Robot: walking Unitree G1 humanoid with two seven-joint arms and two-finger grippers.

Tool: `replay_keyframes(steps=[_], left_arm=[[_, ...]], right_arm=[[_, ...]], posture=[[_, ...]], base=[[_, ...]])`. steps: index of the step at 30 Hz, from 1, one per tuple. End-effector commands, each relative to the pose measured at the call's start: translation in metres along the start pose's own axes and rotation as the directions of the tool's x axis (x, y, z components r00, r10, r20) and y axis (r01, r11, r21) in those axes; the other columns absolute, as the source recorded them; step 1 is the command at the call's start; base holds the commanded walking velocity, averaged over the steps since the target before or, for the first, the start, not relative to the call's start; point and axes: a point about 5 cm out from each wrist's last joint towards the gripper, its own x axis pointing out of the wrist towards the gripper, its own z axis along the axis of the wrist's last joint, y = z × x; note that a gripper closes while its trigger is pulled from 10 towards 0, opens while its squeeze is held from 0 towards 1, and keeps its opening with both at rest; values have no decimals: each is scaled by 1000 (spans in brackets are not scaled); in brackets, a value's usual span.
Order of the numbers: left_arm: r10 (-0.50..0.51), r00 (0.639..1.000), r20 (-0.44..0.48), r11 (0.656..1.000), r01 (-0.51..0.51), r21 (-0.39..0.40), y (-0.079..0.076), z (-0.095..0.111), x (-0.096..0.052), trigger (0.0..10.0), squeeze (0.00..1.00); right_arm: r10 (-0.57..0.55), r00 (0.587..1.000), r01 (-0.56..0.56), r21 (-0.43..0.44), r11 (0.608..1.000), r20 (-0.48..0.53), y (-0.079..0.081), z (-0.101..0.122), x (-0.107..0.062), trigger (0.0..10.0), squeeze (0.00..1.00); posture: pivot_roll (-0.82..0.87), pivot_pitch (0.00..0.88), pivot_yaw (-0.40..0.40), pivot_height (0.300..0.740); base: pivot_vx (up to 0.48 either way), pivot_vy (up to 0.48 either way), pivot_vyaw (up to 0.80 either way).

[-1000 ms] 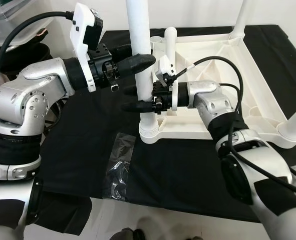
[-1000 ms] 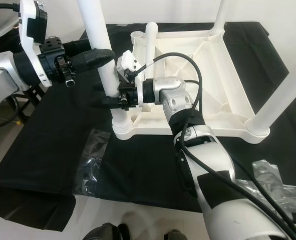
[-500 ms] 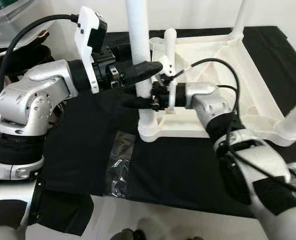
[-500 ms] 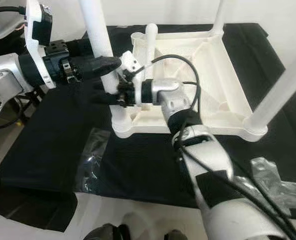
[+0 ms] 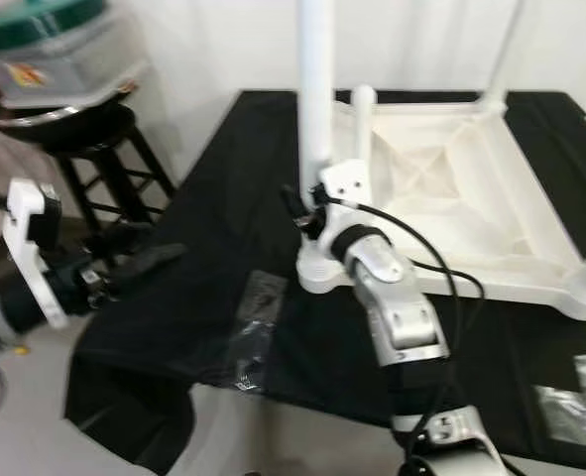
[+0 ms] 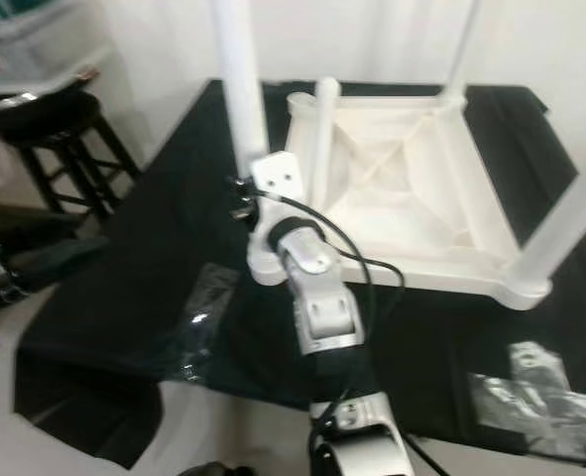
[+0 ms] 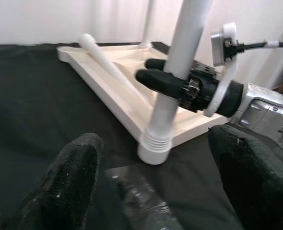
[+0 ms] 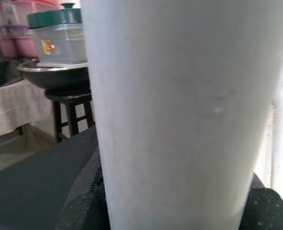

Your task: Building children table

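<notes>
The upturned table top (image 5: 471, 188) lies on the black cloth (image 5: 223, 228), its near-corner leg (image 5: 316, 109) upright in the socket. The right gripper (image 7: 166, 79) clamps this leg; the left gripper (image 5: 139, 266) hangs apart, fingers spread. Risk: one-handed sideways force could tilt the leg or drag the top.

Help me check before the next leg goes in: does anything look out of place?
One loose leg lies slanted across the upturned table top instead of standing in a socket. Crumpled clear wrappers litter the black cloth. The right tool is shut on the upright corner leg. The left tool hangs open beside the cloth.
</notes>
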Motion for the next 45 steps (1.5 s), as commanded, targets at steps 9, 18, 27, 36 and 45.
replay_keyframes(steps=[9,18,27,36,45], left_arm=[[108,994,-21,994,-108,28,-23,-44,19,10000,0],[130,991,-19,989,-128,73,-38,-57,27,10000,0],[109,993,-52,964,-93,250,-50,-68,32,10000,0],[17,998,-58,958,1,288,-70,-75,25,10000,0],[75,996,-44,974,-64,216,-74,-90,10,10000,0]], right_arm=[[224,973,-231,146,962,62,23,22,1,10000,1000],[672,739,-674,39,738,46,8,30,2,10000,0],[759,642,-765,-27,644,-107,-17,18,19,10000,0],[798,584,-797,84,598,-147,-28,5,22,0,0],[794,594,-798,33,602,-128,-42,13,22,0,0]], posture=[[20,151,77,740],[17,139,70,740],[31,148,53,740],[23,165,37,740],[-27,180,15,740]], base=[[0,0,0],[0,0,0],[0,0,0],[0,0,0],[0,0,0]])
